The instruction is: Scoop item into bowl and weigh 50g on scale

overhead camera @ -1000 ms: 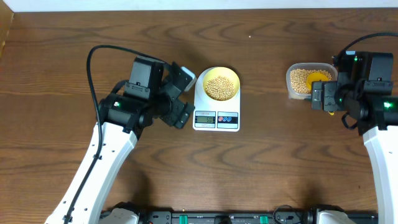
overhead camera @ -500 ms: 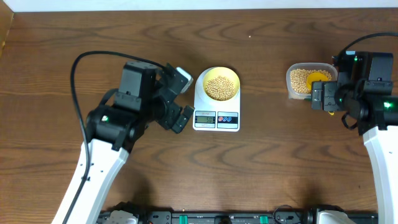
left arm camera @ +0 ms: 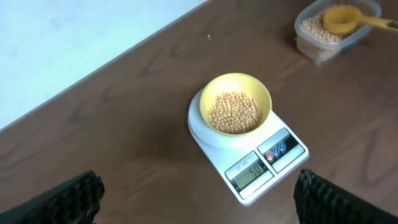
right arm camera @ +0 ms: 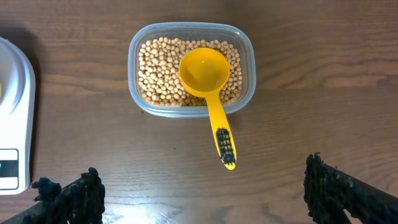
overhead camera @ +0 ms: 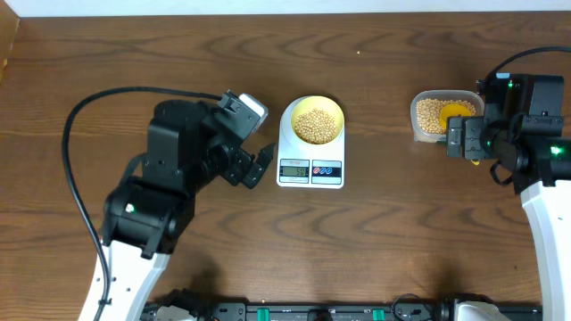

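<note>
Beans [right arm camera: 155,62] look light and loose, likely to roll; take them with the scoop [right arm camera: 205,74], by its stiff handle. Left gripper [left arm camera: 199,193] and right gripper [right arm camera: 202,186] gape empty.

Wood grain, smooth plastics and my rough black pads

The table [overhead camera: 375,232] under me is dark brown wood with strong wavy grain and a low satin sheen; the scale [left arm camera: 255,168] looks like smooth white plastic with a flat grey display window; the bowl [left arm camera: 235,83] is smooth pale yellow, plastic by its look, softly matt inside; the beans [left arm camera: 233,112] are dry, dull and tan; the tub [right arm camera: 168,112] is clear, thin, shiny plastic; the scoop [right arm camera: 204,73] is bright yellow glossy plastic with a dark patterned patch on its handle; my left fingers [left arm camera: 71,199] and right fingers [right arm camera: 74,196] are matt black with a coarse, bumpy surface
</note>
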